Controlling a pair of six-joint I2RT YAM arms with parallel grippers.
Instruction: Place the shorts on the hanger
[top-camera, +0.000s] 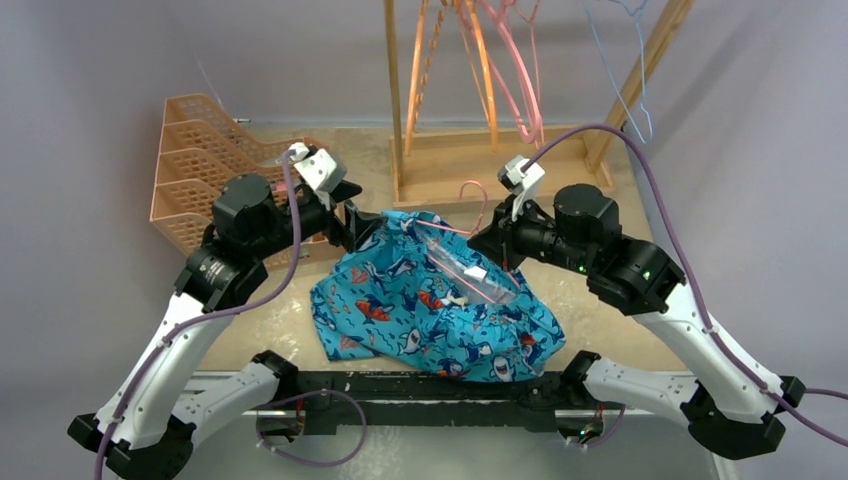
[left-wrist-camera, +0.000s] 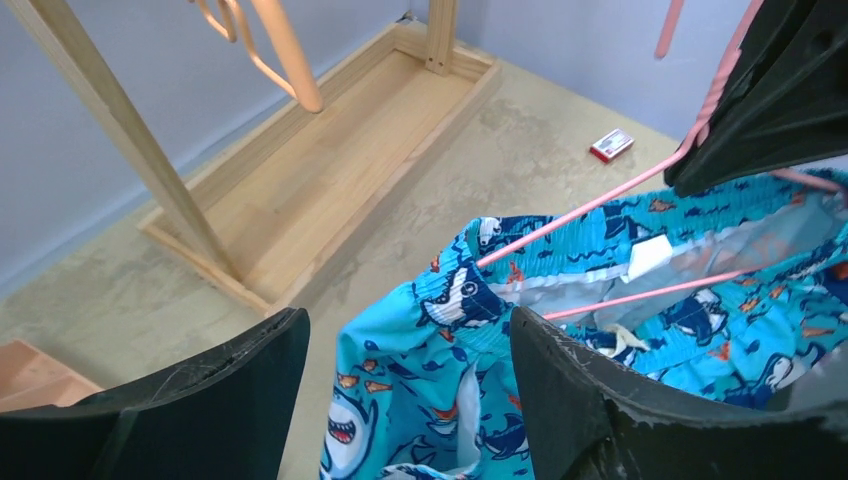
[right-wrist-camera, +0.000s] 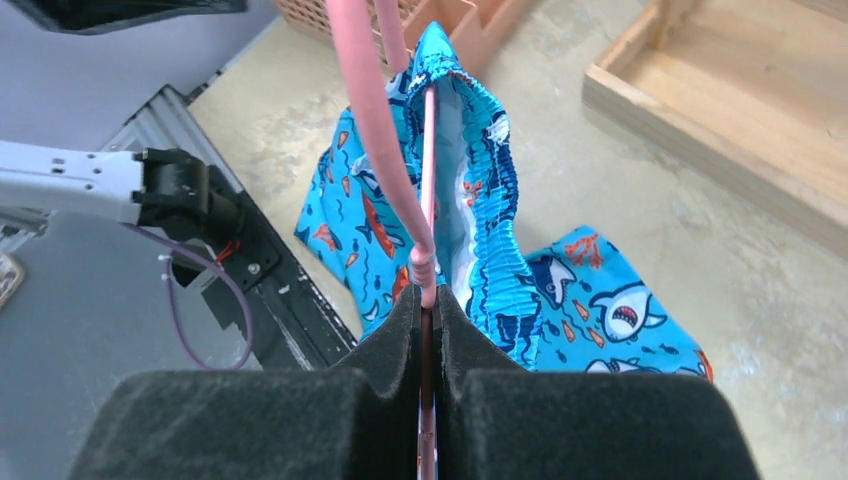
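- Black foam pads of the right end effector fill the bottom of the right wrist view. They are pressed together on the pink hanger, whose wire runs up from between them.
- One arm of the hanger passes inside the elastic waistband of the shorts. The waistband hangs open around it just beyond the fingertips, with grey lining showing.
- From above, the shorts hang from the hanger between the two arms. Their waistband end is lifted toward the right end effector, and the hanger's hook is near the base of the wooden rack.
- On the other side, the left end effector has its fingers apart. In the left wrist view the near corner of the waistband sits in the gap between them, but I cannot tell whether either finger touches the fabric.
- Both end effectors are at the far edge of the shorts, one on each side of the waistband.
- Orange hangers hang on the rack behind.
- An orange basket stands at the far left of the desk.
- A small red box lies on the desk beyond the shorts.
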